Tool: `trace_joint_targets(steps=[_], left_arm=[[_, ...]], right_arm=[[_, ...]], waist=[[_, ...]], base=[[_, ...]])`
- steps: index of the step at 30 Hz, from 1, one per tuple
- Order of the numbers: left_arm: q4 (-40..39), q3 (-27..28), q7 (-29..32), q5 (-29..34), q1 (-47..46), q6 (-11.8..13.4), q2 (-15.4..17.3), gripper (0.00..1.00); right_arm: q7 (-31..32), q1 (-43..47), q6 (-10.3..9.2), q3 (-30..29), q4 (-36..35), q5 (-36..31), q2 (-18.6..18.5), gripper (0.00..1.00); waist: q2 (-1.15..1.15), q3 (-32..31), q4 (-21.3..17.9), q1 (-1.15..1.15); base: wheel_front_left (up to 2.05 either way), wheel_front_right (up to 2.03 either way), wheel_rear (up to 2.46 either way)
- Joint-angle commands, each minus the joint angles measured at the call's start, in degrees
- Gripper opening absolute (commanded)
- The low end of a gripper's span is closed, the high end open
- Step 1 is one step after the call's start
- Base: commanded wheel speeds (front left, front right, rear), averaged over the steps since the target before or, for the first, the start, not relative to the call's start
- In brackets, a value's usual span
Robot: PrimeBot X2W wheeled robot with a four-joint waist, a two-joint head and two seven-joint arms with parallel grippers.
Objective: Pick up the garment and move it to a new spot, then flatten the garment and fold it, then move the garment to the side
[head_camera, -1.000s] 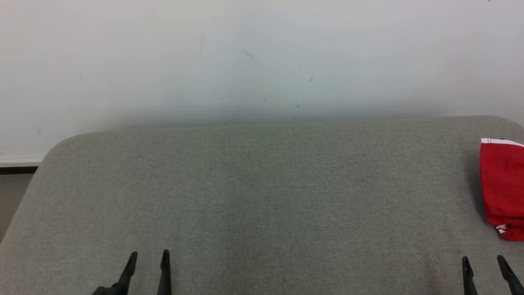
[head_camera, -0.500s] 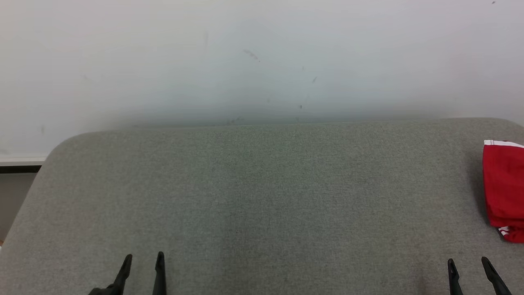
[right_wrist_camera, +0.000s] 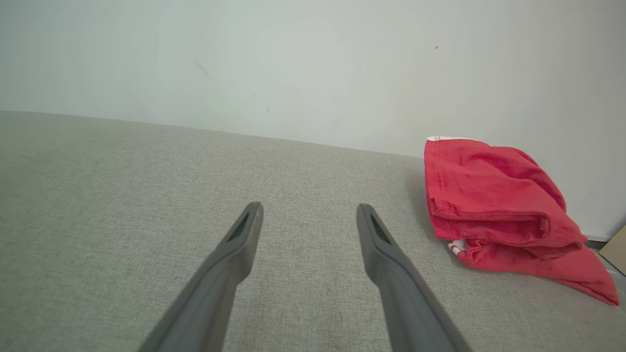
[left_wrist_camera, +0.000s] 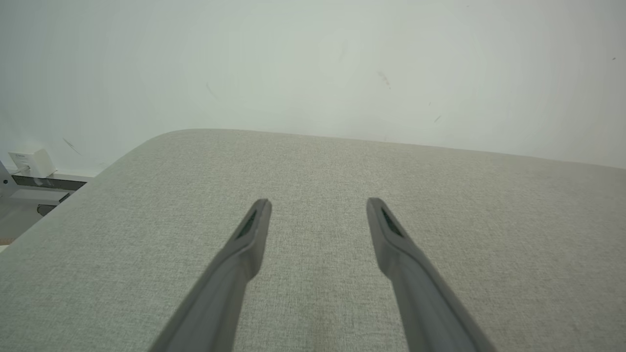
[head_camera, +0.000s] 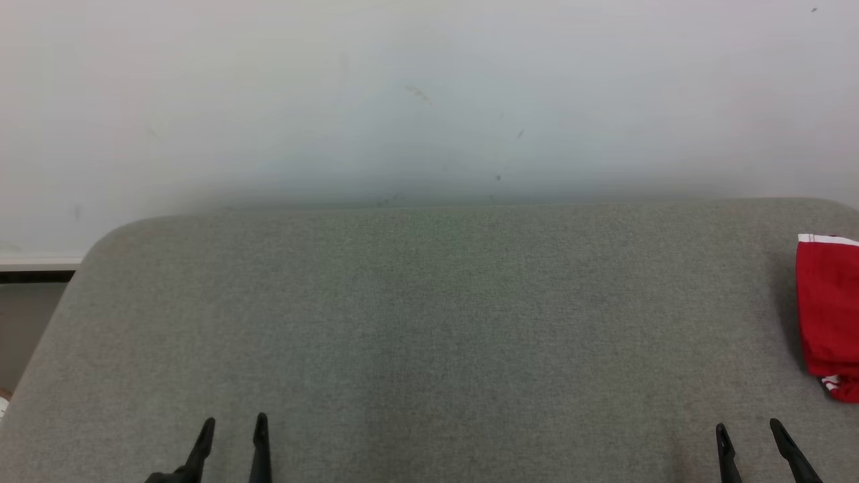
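Observation:
A red garment (head_camera: 831,312) with white trim lies folded in a bundle at the far right of the grey cushioned surface (head_camera: 429,322); the right wrist view shows the garment (right_wrist_camera: 494,210) as a layered stack near the wall. My right gripper (head_camera: 748,433) stands open at the lower right, short of the garment and apart from it, nothing between its fingers (right_wrist_camera: 244,230). Low on the left, my left gripper (head_camera: 233,427) is open over bare fabric, its fingers (left_wrist_camera: 254,230) holding nothing.
A white wall (head_camera: 429,100) rises right behind the surface. The surface's rounded left corner (head_camera: 107,241) drops to a floor and a low ledge with a small white box (left_wrist_camera: 27,164). A tan edge (right_wrist_camera: 614,249) shows past the garment.
The head view has shifted slightly, so the garment sits a little further right and lower. Both grippers stay open; the right one shows further left in the picture.

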Motion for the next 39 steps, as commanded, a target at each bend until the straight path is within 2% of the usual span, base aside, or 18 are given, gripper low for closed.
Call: trace_joint_targets(steps=[1,12,13,19,39], left_arm=[[0.01,0.15,0.06,-0.29,0.36,0.25,0.13,1.00],[0.48,-0.11,0.07,-0.58,0.54,0.26,0.06,1.00],[0.42,-0.15,0.00,-0.44,0.05,0.15,-0.04,0.00],[3.16,-0.20,0.23,-1.02,0.96,0.09,-0.88,0.00],[2.28,1.82,5.76,-22.53,-1.62,-2.49,-0.80,0.00]], right_arm=[[-0.21,-0.33,-0.01,0.06,0.08,0.32,-0.03,1.00],[-0.21,-0.77,-0.01,0.60,-0.06,0.41,-0.38,1.00],[0.00,-0.30,0.00,0.68,-0.01,0.40,-0.12,0.00],[0.57,0.55,0.00,0.77,2.79,0.97,0.53,0.00],[5.97,-2.37,0.00,0.14,1.72,24.10,0.51,0.00]], waist=[[0.00,-0.04,0.03,0.00],[0.00,-0.08,0.25,0.00],[0.00,-0.09,0.27,0.00],[0.00,-0.09,0.30,0.01],[0.00,0.20,0.35,0.01]], base=[[0.00,0.00,0.00],[0.00,0.00,0.00],[0.00,0.00,0.00],[0.00,0.00,0.00],[0.00,0.00,0.00]])
